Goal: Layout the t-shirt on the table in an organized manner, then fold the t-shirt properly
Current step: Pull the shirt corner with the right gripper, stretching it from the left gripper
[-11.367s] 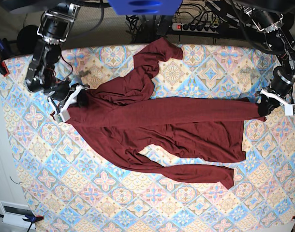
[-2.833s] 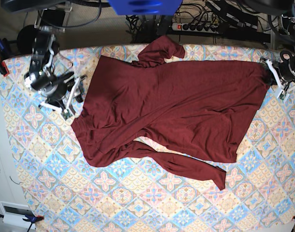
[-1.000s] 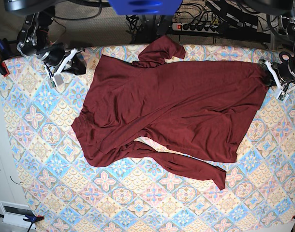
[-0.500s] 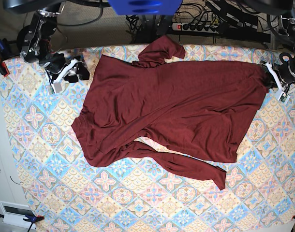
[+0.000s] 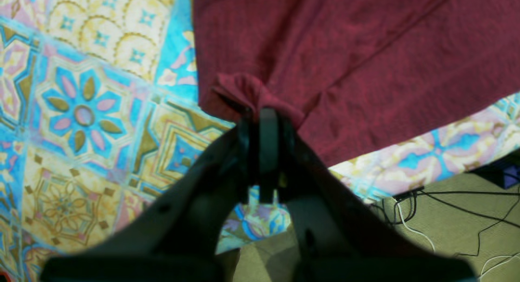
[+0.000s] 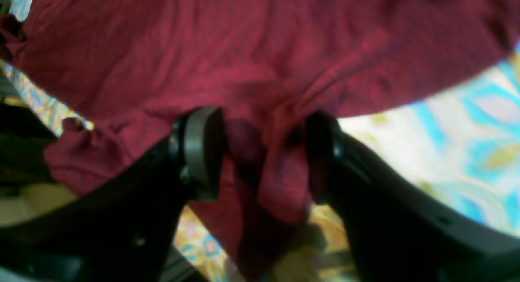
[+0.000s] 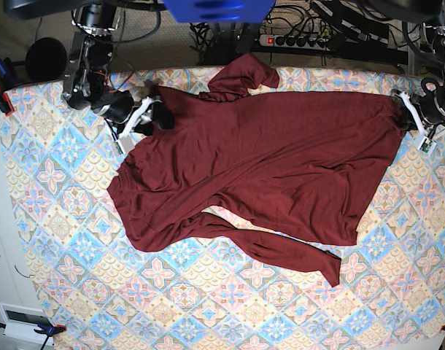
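Note:
The dark maroon t-shirt (image 7: 259, 160) lies spread across the patterned table (image 7: 69, 219), with one sleeve bunched at the far edge and the other trailing toward the near right. My right gripper (image 7: 151, 115) is at the shirt's far left corner. In the right wrist view it (image 6: 260, 152) is open, and a raised fold of the t-shirt (image 6: 243, 42) lies between its wide-apart fingers. My left gripper (image 7: 406, 118) sits at the far right corner. The left wrist view shows it (image 5: 262, 111) shut on a pinched corner of the t-shirt (image 5: 345, 50).
A power strip (image 7: 299, 40) and cables lie beyond the table's far edge. Red clamps (image 7: 0, 98) hold the cloth at the left edge. The table's edge and floor cables (image 5: 447, 217) are close behind my left gripper. A white box (image 7: 22, 321) sits off the near left corner.
My right gripper has moved right from beside the shirt onto its far left corner, and its jaws have opened. The left gripper has moved and turned, and the shirt has been spread out.

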You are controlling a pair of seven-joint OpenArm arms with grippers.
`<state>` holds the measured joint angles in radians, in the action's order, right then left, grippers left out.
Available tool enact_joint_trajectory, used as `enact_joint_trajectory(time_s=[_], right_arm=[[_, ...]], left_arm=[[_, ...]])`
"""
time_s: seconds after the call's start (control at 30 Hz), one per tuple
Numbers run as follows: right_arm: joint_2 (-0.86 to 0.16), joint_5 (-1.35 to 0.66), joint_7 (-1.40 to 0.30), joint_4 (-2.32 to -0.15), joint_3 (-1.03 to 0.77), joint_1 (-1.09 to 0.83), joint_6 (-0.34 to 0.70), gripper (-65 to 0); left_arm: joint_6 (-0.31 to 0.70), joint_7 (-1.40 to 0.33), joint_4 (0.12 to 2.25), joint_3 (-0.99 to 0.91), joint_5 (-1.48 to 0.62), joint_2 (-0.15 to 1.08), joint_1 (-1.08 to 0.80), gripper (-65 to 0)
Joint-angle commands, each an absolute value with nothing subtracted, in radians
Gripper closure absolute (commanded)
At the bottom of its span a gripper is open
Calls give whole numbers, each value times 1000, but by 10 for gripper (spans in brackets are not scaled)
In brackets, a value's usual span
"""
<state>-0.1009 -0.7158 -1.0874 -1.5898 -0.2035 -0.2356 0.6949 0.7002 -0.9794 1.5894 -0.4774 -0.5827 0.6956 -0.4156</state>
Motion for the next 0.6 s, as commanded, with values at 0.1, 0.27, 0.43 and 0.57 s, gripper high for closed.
enact_joint_trajectory(time_s=[0.1, 0.27, 0.43, 0.57], right_arm=[[-120, -743, -1087, -1630, -226, -245, 698, -66], [-133, -828, -1087, -1758, -326, -354, 698, -19], [-191, -903, -1087, -1845, -377, -440, 698, -15], [-206, -908, -1089, -1874, -390, -504, 698, -15]], left_arm=[[698, -964, 1603, -489, -593, 719, -412, 0], [698, -964, 1603, -489, -595, 719, -412, 0], [698, -964, 1603, -489, -610, 719, -412, 0], [698, -964, 1603, -487, -648, 720, -417, 0]])
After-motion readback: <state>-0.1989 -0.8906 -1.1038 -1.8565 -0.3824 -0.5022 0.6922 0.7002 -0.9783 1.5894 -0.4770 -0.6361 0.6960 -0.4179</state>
